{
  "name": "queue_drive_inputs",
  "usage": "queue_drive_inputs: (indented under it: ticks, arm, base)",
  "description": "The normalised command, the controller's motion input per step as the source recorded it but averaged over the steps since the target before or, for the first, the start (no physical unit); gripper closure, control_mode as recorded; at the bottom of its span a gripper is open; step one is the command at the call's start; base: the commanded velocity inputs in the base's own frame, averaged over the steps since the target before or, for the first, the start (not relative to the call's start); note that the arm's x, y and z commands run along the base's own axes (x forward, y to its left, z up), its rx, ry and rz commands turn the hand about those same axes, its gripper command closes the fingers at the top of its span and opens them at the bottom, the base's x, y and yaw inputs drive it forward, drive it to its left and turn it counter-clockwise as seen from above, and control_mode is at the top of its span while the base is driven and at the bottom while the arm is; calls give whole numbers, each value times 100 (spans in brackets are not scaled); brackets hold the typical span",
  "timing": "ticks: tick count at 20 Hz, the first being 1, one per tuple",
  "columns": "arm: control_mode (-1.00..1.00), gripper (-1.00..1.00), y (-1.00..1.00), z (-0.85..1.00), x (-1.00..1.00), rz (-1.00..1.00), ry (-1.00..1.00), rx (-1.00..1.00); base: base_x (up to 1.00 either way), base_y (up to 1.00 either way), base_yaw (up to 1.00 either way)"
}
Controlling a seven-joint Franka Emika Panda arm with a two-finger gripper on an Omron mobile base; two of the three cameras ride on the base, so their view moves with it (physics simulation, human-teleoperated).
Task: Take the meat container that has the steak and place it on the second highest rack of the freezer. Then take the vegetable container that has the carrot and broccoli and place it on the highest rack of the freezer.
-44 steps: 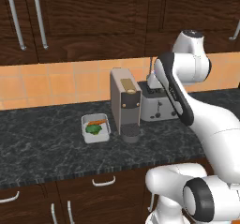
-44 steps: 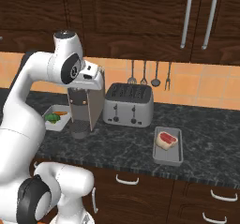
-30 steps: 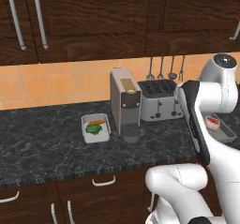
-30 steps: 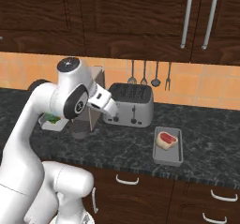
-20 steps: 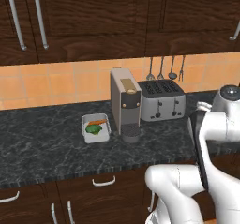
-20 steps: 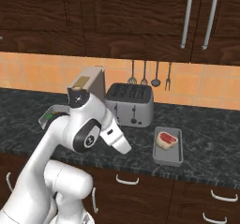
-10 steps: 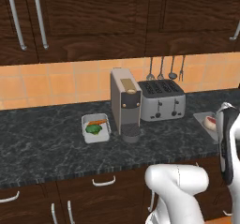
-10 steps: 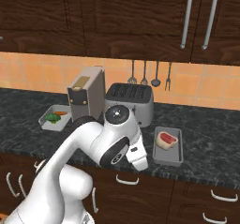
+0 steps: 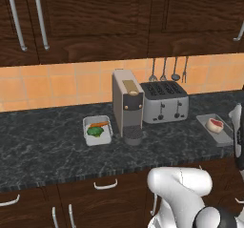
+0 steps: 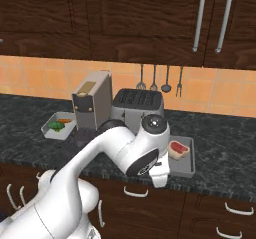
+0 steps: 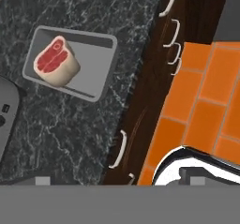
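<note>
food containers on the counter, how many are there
2: the vegetable container left of the coffee machine, and the meat container right of the toaster.

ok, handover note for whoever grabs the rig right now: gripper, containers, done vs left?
Gripper: fingertips not visible, so open or shut cannot be told; the hand camera looks down on the meat container.
Meat container with the steak sits on the counter, right of the toaster, untouched.
Vegetable container with carrot and broccoli sits left of the coffee machine.
Done: nothing placed.
Left: steak to the freezer's second highest rack, vegetables to the highest.
</note>
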Motion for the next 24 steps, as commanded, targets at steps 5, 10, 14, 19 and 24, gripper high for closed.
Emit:
queue_drive_inputs:
  ticks: [5,10,14,19,24]
  arm:
    - [-100,-100,-29,-57,9,-8,17,0]
    - [-100,-100,-18,-55,32,-7,17,0]
    - [-100,-100,-18,-9,39,-3,3,8]
    - [-100,-100,-9,-15,24,0,0,5]
    - [-100,-100,-16,-16,10,0,0,3]
  base:
    - [0,0,0]
    - [0,0,0]
    - [0,0,0]
    - [0,0,0]
    - [0,0,0]
